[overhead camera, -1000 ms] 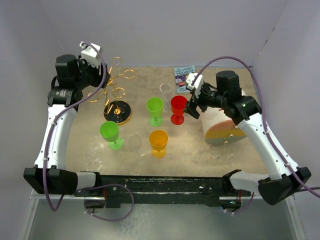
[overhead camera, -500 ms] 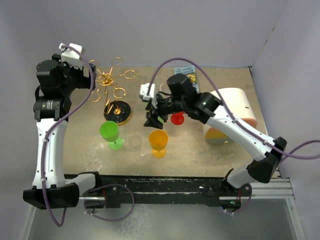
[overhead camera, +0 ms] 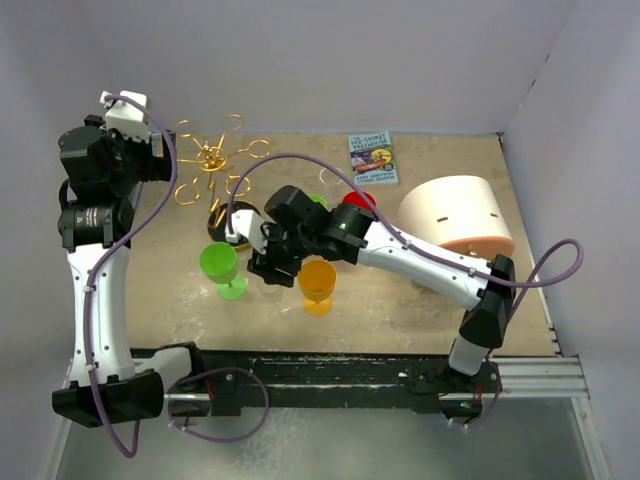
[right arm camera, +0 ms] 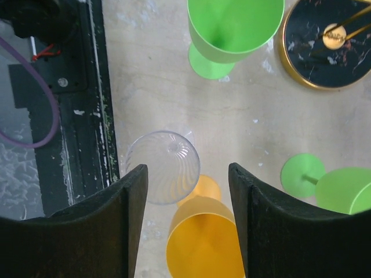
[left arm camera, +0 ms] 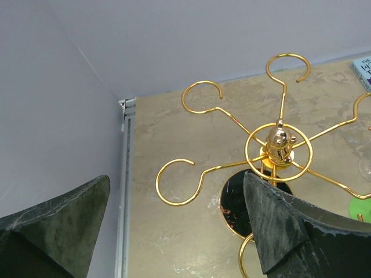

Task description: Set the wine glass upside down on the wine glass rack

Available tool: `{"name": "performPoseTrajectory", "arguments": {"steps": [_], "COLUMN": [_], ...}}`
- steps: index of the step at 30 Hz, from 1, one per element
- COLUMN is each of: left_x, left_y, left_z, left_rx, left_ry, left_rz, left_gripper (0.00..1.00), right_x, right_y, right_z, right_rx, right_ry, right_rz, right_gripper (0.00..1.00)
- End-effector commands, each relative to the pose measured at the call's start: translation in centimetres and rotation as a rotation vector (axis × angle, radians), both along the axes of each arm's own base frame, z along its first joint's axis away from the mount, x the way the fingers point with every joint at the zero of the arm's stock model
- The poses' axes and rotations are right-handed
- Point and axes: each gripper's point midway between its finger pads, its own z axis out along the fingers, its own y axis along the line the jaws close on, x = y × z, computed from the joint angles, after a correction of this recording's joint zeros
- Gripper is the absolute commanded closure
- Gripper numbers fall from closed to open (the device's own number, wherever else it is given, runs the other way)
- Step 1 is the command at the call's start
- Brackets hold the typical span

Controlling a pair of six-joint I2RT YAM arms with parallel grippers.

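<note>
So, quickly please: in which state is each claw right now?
Left claw: open, holding nothing.
Right claw: open, holding nothing, poised over the clear wine glass.

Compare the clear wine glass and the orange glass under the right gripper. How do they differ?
The clear wine glass is see-through with swirled ribs; the orange glass is opaque and plain. The clear wine glass stands next to the green glass; the orange glass stands on its other side, farther from that one. Shared: both upright, mouth up, on the table, neither gripped.
</note>
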Motion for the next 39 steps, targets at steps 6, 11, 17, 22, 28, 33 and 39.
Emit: {"name": "performPoseTrajectory", "arguments": {"steps": [6,11,17,22,28,33,39], "left_x": [0.0,-0.1,0.1,-0.1,-1.1,-2.0,-3.2], "left_y": [-0.3,-0.2,-0.3,-0.4,-2.0,-3.9,-5.4], "left_z": [1.5,1.7,1.5,1.5,2.1,2.3,3.6], "left_rx": [0.0,0.01,0.015,0.022,-0.011,-0.044,-0.088], "left_ry": [-0.065,-0.072,-0.066,-0.065,-0.075,-0.076,-0.111], "left_rz": [-0.019,-0.018,-0.028,-0.034,-0.106,-0.203,-0.269], "left_gripper": [0.01,0.01,0.01,0.01,0.01,0.01,0.01], "right_x": [1.4,1.1,0.0,-1.0,-0.8,-0.9,0.5], "right_y": [-0.4,-0.3,-0.2,-0.3,-0.8,-2.1,-6.3], "right_z": [-0.5,-1.4,-1.6,-1.4,4.0,9.6,16.4], "right_rx": [-0.094,-0.122,-0.13,-0.136,-0.051,0.057,0.184], "right_ry": [-0.056,-0.036,0.011,0.061,-0.027,-0.103,-0.226], "right_rz": [-0.087,-0.068,-0.026,0.01,0.039,0.041,-0.041], "right_gripper": [0.46,0.58,0.75,0.9,1.0,1.0,1.0]}}
